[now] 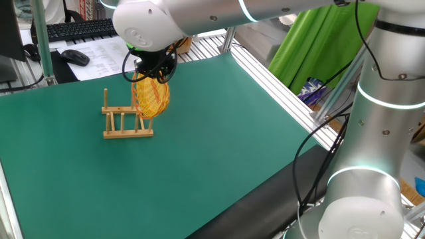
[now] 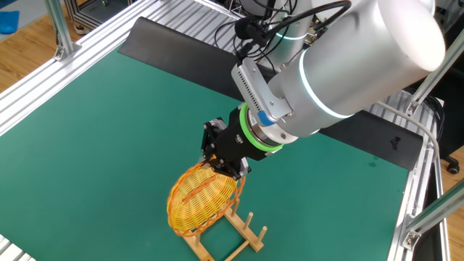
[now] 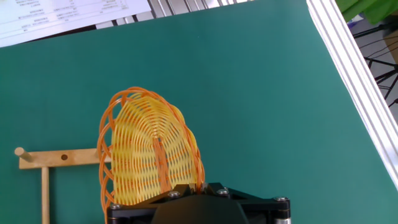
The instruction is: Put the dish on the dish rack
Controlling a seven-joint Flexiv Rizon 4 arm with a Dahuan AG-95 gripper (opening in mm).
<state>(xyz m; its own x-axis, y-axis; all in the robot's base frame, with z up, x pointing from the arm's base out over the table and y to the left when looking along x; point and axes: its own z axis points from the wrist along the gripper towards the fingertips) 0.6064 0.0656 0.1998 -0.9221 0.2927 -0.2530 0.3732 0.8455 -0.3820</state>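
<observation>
The dish [image 1: 152, 97] is a yellow-orange woven plate held on edge, upright, its lower rim among the pegs at the right end of the light-wood dish rack [image 1: 123, 123]. My gripper [image 1: 154, 73] is shut on the dish's top rim, straight above the rack. In the other fixed view the dish [image 2: 201, 196] hangs from the gripper [image 2: 227, 168] with the rack [image 2: 239, 235] under it. In the hand view the dish [image 3: 151, 155] fills the lower left, the gripper [image 3: 198, 186] pinches its rim, and a rack rail [image 3: 59, 158] shows at left.
A green mat [image 1: 219, 133] covers the table. A keyboard [image 1: 80, 28], a mouse [image 1: 76, 57] and papers [image 1: 106, 53] lie beyond its far edge. Aluminium frame rails [image 1: 279, 86] run along the right side. The arm's base [image 1: 372, 166] stands at the right.
</observation>
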